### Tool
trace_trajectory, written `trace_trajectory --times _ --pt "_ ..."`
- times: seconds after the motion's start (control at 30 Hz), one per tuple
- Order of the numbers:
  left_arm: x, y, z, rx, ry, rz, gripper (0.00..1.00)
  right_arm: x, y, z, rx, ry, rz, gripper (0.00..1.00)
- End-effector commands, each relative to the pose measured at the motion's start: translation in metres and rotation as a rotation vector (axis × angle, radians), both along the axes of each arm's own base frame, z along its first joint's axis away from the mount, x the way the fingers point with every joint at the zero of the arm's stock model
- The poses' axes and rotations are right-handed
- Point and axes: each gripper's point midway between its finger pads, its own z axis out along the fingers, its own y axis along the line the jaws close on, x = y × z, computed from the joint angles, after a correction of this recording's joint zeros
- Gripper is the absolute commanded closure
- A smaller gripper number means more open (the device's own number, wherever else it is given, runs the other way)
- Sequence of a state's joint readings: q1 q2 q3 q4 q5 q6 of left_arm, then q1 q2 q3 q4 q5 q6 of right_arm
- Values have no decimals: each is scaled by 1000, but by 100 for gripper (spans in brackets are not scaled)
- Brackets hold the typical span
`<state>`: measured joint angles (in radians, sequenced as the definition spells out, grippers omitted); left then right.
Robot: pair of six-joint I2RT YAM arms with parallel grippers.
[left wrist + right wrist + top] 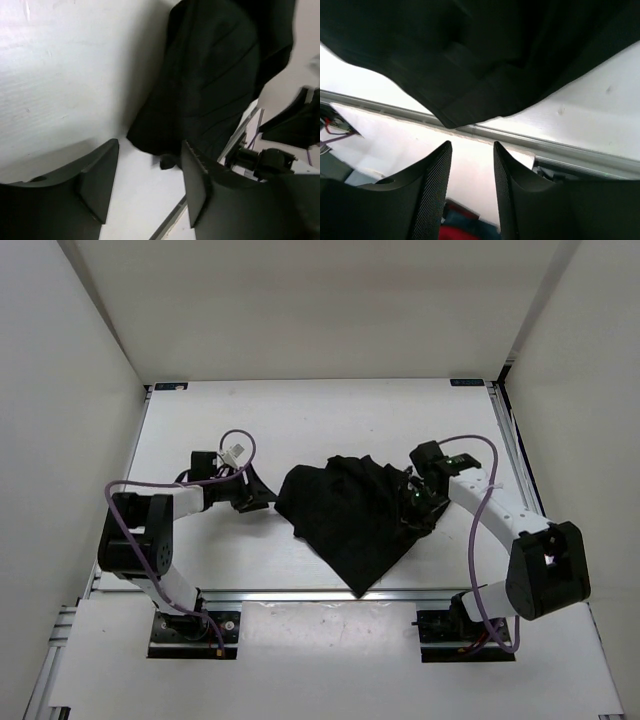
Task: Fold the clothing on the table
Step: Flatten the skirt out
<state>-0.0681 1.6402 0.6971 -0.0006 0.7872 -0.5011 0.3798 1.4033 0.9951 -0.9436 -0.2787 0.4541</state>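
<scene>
one wide white tabletop [300, 415] fills most of the top view, with white walls on three sides and a metal rail [300, 595] along its near edge. the clothing [355, 515], a single black garment, lies bunched and wrinkled near the middle of the tabletop, a little to the right of centre. it is broad at the far side and narrows to a pointed corner that reaches the rail.

both arms lie low over the tabletop, one on each side of the garment. the left arm [150, 530] bends in from the left, and the left fingers [100, 175] stand partly apart just beside the garment's left edge. they hold nothing, and bare tabletop shows between them. whether they touch the fabric i cannot tell.

the right arm [500, 510] comes in from the right, and its wrist sits at the garment's right edge. the right fingers [432, 185] are partly apart with a narrow gap. nothing is between them, and the black fabric lies beyond their tips.

two thin purple cables loop above the arms, one near the left wrist [245, 445] and one along the right arm [475, 540].
</scene>
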Motion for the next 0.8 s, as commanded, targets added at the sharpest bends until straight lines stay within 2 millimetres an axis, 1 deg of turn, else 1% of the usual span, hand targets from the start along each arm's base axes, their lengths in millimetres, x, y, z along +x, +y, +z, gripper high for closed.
trace_trajectory --times 0.0,0.03,0.07,0.1,0.13,0.2,0.23,0.27,0.3,0.33,0.37,0.43,0.47,0.5,0.53,0.57,0.6,0.63,0.67,0.7,0.73,0.77 --pt "20 9 34 -22 -106 40 35 -30 -5 -11 -3 104 -30 55" --pt "30 15 43 -50 -122 66 36 -40 -7 -19 0 147 -36 53" --pt "35 14 47 -80 -135 65 37 -46 -8 -23 -6 167 -39 53" --pt "39 11 51 -104 -128 73 36 -55 -10 -30 -12 196 -36 54" --pt "45 9 59 -127 -149 74 35 -58 -12 -36 -20 210 -48 54" --pt "50 7 60 -131 -161 70 35 -66 -8 -41 -5 240 -53 53" --pt "50 3 58 -116 -164 52 35 -64 -4 -44 11 242 -73 53" --pt "46 0 51 -99 -149 42 35 -64 -3 -45 19 235 -72 51" --pt "47 -1 48 -74 -158 29 35 -68 -2 -47 19 250 -88 50" --pt "45 -1 42 -48 -159 16 35 -63 1 -47 30 236 -109 50" --pt "45 -1 38 -43 -152 16 35 -64 2 -46 33 235 -111 49" --pt "42 0 30 -46 -142 10 35 -58 5 -48 48 229 -174 46" --pt "40 -1 27 -50 -133 4 37 -56 8 -47 81 222 -208 44" --pt "39 -2 23 -40 -122 4 36 -53 9 -45 104 201 -235 43" --pt "37 -1 18 -26 -116 -14 37 -52 15 -45 141 210 -265 44" --pt "35 0 12 24 -113 -29 38 -52 15 -44 166 210 -321 42" --pt "32 0 6 68 -90 -31 38 -49 17 -42 198 183 -327 41" --pt "33 3 2 101 -103 -43 38 -47 18 -42 199 177 -353 41" --pt "31 -1 0 129 -114 -58 38 -48 16 -41 201 175 -377 41" --pt "26 -3 -5 133 -106 -62 37 -45 16 -37 212 156 -393 41" --pt "20 -4 -11 131 -90 -65 37 -48 14 -42 211 176 -411 41" --pt "18 -8 -13 125 -93 -79 38 -49 14 -41 222 173 -429 38"
